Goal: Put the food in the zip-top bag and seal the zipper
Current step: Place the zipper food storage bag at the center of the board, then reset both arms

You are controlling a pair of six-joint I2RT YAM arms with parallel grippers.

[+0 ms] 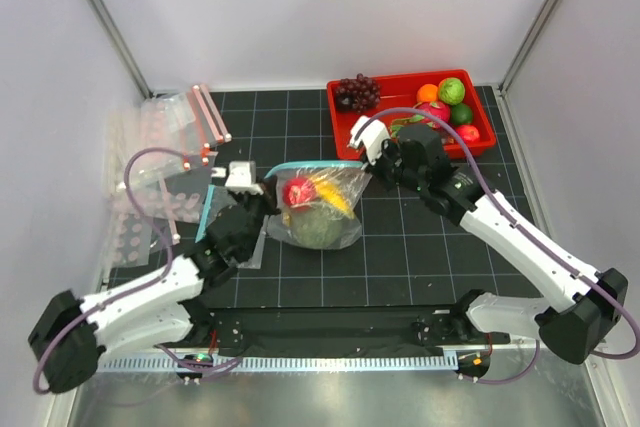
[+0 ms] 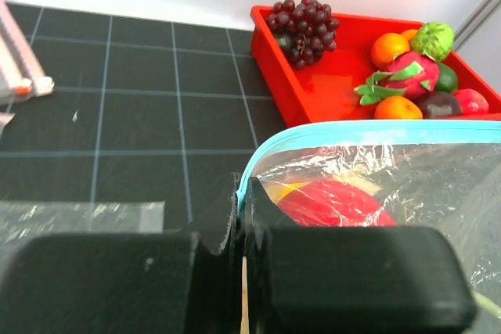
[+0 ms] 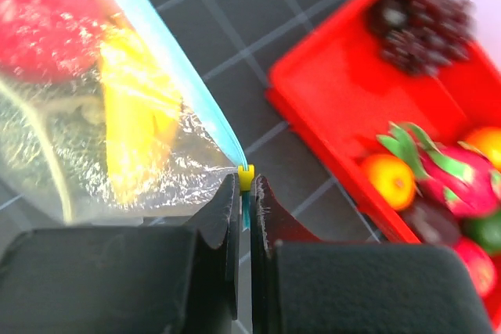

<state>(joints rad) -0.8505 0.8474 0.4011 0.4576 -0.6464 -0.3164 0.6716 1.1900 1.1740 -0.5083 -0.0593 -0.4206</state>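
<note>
The clear zip-top bag (image 1: pixel 330 209) is held up over mid-table with the green melon (image 1: pixel 318 228), yellow banana (image 1: pixel 335 195) and red fruit (image 1: pixel 298 190) inside. Its teal zipper (image 1: pixel 315 164) runs along the far edge between my two grippers. My left gripper (image 1: pixel 267 203) is shut on the strip's left end; the left wrist view shows the strip (image 2: pixel 376 132) pinched at the gripper (image 2: pixel 243 193), with the red fruit (image 2: pixel 333 202) behind the plastic. My right gripper (image 1: pixel 372 169) is shut on the right end, just below a yellow slider (image 3: pixel 246 177). The banana (image 3: pixel 137 115) shows through the bag.
A red tray (image 1: pixel 480 137) at the back right holds the grapes (image 1: pixel 355 92), the dragon fruit (image 2: pixel 407 76) and other fruits. Clear bags with pink-red strips (image 1: pixel 160 167) lie at the left. White walls enclose the table.
</note>
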